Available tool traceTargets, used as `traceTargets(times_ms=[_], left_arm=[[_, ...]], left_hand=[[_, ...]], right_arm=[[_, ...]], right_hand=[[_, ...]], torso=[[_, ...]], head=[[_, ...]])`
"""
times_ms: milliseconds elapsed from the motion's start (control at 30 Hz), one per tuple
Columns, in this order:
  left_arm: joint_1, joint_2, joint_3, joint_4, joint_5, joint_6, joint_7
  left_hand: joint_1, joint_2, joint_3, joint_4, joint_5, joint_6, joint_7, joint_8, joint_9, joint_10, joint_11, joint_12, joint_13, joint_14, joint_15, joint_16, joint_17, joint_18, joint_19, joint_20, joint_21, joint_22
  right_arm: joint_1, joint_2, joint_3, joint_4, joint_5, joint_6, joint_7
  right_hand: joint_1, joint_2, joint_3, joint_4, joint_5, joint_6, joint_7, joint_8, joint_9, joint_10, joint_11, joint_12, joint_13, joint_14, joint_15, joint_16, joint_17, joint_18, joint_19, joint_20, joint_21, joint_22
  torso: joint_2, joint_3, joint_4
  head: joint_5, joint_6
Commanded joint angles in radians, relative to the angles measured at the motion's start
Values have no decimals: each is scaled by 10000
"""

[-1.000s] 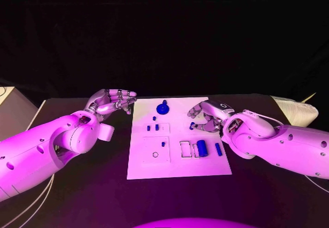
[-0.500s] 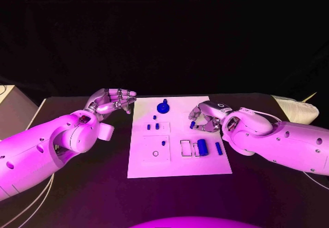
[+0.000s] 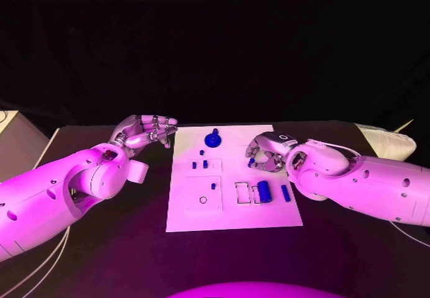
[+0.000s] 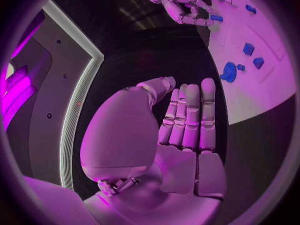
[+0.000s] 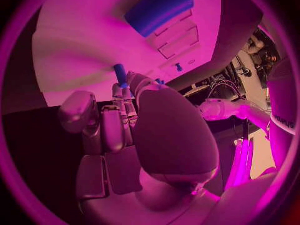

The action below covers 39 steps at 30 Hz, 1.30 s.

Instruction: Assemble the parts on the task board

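A: Status of the right hand?

B: It hovers over the right edge of the board. Its fingers are curled round a small blue peg; in the right wrist view the peg sticks out past the fingertips, long axis roughly in line with them. Held, by my reading.

A: And the left hand?

B: Off the board, over the desk just beside the board's far-left corner. Fingers together and bent inward, nothing in them.

A: Where are the other parts?

B: On the board: a round knob near the far edge, two short pegs left of centre, a single small peg below them, a thick cylinder and a slim bar near the right edge. An empty rectangular slot lies just left of the cylinder; a small round hole lies on the left half.

A: Which relation governs the coming move?

B: The board lies directly beneath the right hand, and the open seats lie nearer the robot from there. The right hand is nearer to them. Which seat fits the peg cannot be told; for a hole, the peg's long axis would need to stand upright over it
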Motion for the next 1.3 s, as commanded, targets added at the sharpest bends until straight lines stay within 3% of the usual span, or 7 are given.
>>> traceTargets(times_ms=[33, 300, 633, 733, 800, 1133, 1300], left_arm=[[-1, 1, 8, 22, 52, 121, 45], [-1, -10, 8, 23, 52, 104, 28], [-1, -18, 8, 27, 52, 106, 8], [-1, -18, 8, 25, 52, 100, -4], [-1, -19, 8, 25, 52, 98, -10], [-2, -24, 8, 25, 52, 113, -42], [-2, -25, 8, 21, 52, 124, -62]], left_hand=[[26, 64, -47, 14, -12, 48, 4, 42, -9, -27, -8, 58, 15, -42, -23, -59, -16, 162, 97, -1, -32, -15], [27, 75, -52, 22, -11, 49, 5, 47, -12, -24, -9, 65, 16, -41, -25, -61, -18, 162, 102, -3, -38, -20], [27, 75, -52, 22, -11, 49, 5, 47, -12, -24, -9, 65, 16, -41, -25, -61, -18, 162, 102, -3, -38, -20], [36, 93, -51, 28, -9, 51, 4, 53, -16, -25, -10, 71, 16, -39, -27, -63, -21, 162, 108, -6, -43, -25], [35, 95, -51, 30, -9, 51, 4, 54, -16, -26, -10, 71, 16, -39, -27, -64, -21, 162, 109, -6, -44, -25], [26, 111, -52, 45, -9, 50, 8, 56, -19, -28, -8, 73, 16, -37, -25, -65, -23, 161, 112, -6, -48, -28], [20, 119, -54, 55, -9, 49, 9, 57, -21, -31, -6, 74, 15, -37, -24, -65, -24, 160, 114, -6, -51, -31]], right_arm=[[-15, 57, -4, -61, -314, 297, -108], [-37, 157, -18, -129, -587, -155, -173], [-47, 181, -24, -143, -652, -31, -216], [-51, 179, -25, -141, -656, 19, -222], [-53, 178, -25, -140, -662, 55, -227], [-70, 207, -34, -155, -798, 267, -286], [-91, 221, -41, -148, -908, 6, -340]], right_hand=[[34, -63, 162, 0, 42, 104, 14, 54, 16, 83, 17, -70, 7, 236, -53, 71, 10, -138, 57, -45, 38, 21], [39, -130, 472, -62, 60, 171, 16, 80, 35, 154, 19, -151, 0, 227, -54, 84, -7, -135, 47, -47, 27, 27], [-30, -180, 819, -137, 27, 311, -15, 157, 88, 460, -33, -130, 44, 226, -89, 113, 4, -141, 56, -68, 78, 103], [-13, -141, 1146, -283, -44, 491, -41, 267, 162, 808, -102, -75, 93, 234, -146, 148, 40, -153, 78, -113, 161, 207], [-56, -131, 1503, -431, -400, 595, -71, 337, 225, 1020, -147, -132, 123, 235, -185, 164, 42, -163, 84, -153, 203, 270], [-232, -77, 2005, -934, -501, 853, -157, 536, 413, 1633, -296, -128, 294, 241, -301, 199, 60, -192, 114, -255, 360, 481], [-226, 66, 2190, -1193, -528, 933, -163, 606, 490, 1783, -330, -154, 368, 238, -334, 199, 49, -199, 117, -290, 397, 540]], torso=[[4, 7, -3], [5, 10, 1], [-5, 8, -9], [-7, 9, -2], [-6, 7, 1], [-4, 5, -3], [-10, 6, -6]], head=[[2, -9], [2, -21], [-4, -54], [-13, -62], [-11, -70], [-23, -100], [-18, -103]])
